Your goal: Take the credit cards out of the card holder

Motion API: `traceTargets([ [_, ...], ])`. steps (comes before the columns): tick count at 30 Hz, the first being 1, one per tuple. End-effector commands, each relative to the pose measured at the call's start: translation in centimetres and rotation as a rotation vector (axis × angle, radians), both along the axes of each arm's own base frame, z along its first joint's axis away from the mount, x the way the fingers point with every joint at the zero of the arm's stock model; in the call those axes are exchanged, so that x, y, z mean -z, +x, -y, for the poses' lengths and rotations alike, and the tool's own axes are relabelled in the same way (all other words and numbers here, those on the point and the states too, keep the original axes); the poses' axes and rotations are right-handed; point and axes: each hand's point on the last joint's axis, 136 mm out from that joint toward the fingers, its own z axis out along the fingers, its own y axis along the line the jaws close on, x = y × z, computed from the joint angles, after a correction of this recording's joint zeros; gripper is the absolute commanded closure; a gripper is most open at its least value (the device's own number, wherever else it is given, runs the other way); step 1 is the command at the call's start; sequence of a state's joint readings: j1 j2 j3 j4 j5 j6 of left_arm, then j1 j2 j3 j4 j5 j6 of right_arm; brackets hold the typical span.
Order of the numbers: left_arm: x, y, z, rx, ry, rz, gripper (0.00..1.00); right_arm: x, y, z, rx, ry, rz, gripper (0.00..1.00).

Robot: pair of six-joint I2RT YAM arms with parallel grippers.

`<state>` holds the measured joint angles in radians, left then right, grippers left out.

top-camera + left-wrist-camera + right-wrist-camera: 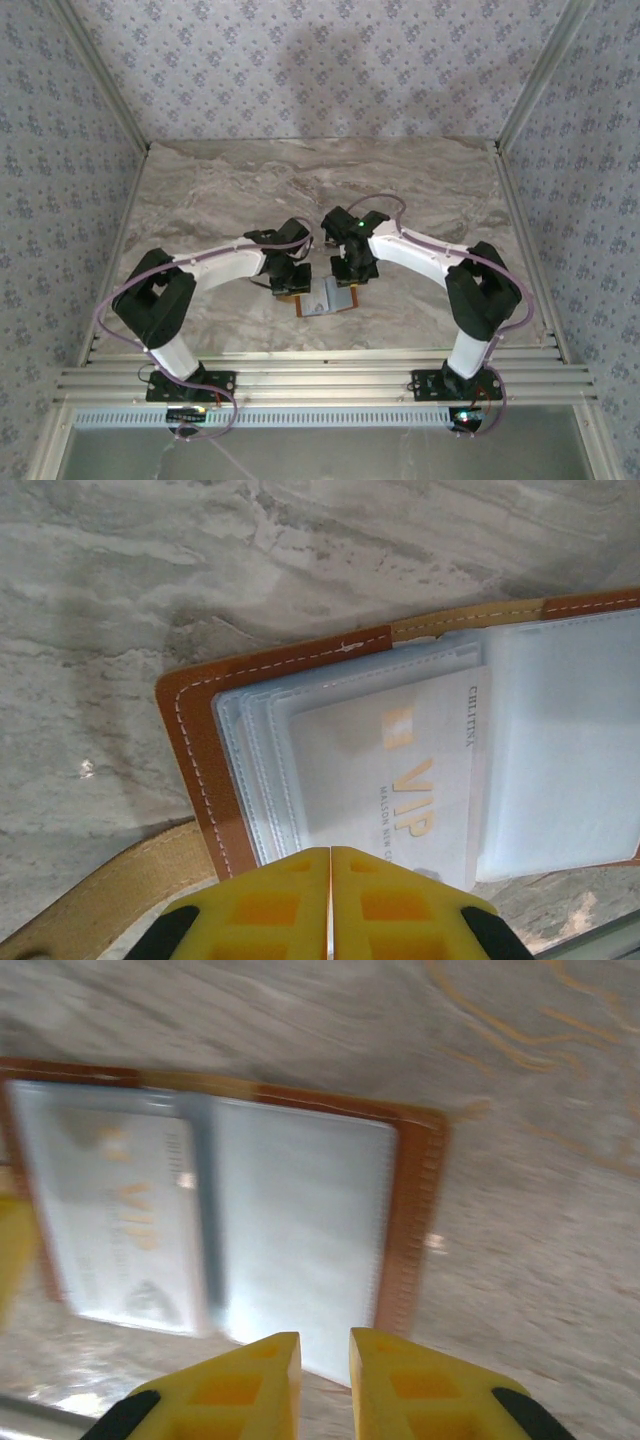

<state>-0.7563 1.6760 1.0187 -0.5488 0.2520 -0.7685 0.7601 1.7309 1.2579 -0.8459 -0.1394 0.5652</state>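
Note:
The card holder [325, 297] lies open and flat on the marble table, between the two grippers. Its brown stitched rim [195, 770] frames grey-blue sleeves. A pale credit card [400, 770] with gold "VIP" lettering sits in the left sleeve. My left gripper [330, 852] is nearly shut, with nothing visible between its yellow fingers, and its tips sit over the near edge of that card's sleeve. My right gripper [325, 1345] hovers at the near edge of the right-hand pale panel [300, 1220]. Its fingers stand a narrow gap apart with nothing between them. The right wrist view is blurred.
A tan strap [100, 900] of the card holder trails off to the left on the marble tabletop [300, 190]. A ribbed metal rail [320, 375] runs along the near table edge. Patterned walls [60, 120] close in the sides and back.

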Motion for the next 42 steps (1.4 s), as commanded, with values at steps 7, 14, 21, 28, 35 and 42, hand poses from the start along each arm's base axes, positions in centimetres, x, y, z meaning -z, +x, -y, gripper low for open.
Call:
traceTargets([
  [7,0.8,-0.5,0.6,0.022,0.007,-0.032,0.90,0.5,-0.4,-5.1,0.055,0.348,-0.105,0.85],
  [14,1.7,-0.9,0.0,0.027,0.041,-0.047,0.90,2.1,-0.6,-5.5,0.070,0.369,-0.143,0.87],
  [21,2.0,-1.1,-0.4,0.026,0.052,-0.049,0.90,3.4,-0.6,-5.1,0.079,0.349,-0.154,0.87],
  [28,1.9,-1.1,-0.5,0.025,0.055,-0.047,0.90,4.3,-0.6,-4.8,0.083,0.329,-0.161,0.85],
  [35,1.9,-1.2,-0.5,0.025,0.054,-0.049,0.90,5.0,-0.7,-4.1,0.081,0.282,-0.154,0.80],
  [42,1.7,-1.1,-0.6,0.023,0.054,-0.045,0.90,5.2,-0.7,-3.6,0.081,0.261,-0.147,0.77],
])
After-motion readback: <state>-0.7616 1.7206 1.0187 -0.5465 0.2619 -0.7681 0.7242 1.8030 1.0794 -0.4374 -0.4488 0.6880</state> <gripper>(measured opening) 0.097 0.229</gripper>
